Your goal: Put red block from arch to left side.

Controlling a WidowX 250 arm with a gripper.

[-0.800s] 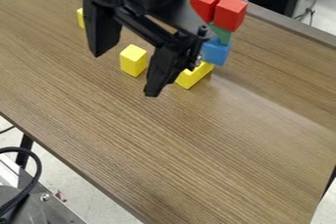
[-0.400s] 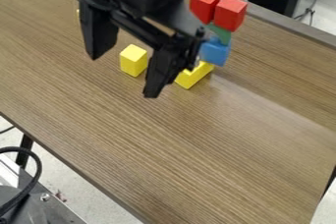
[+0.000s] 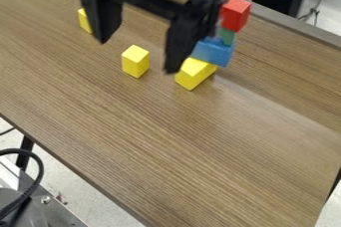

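Observation:
The black gripper [image 3: 138, 54] hangs over the upper part of the table, open, with its two fingers wide apart and nothing between them. To its right a red block [image 3: 235, 14] tops a stack, above a green piece [image 3: 226, 36] and a blue block [image 3: 213, 52]. A yellow block [image 3: 195, 73] is at the bottom of the stack. The gripper's right finger stands in front of and left of the stack, and the gripper body hides part of the stack's upper left.
One yellow block [image 3: 135, 61] stands on the table [image 3: 180, 146] left of the stack. Another yellow block [image 3: 85, 20] is farther to the upper left, partly behind the gripper's left finger. The table's far edge runs behind the stack.
The gripper has moved up and slightly right in the view, now covering the left one of the two red blocks. More of the blue and yellow blocks shows. The blocks have not visibly moved.

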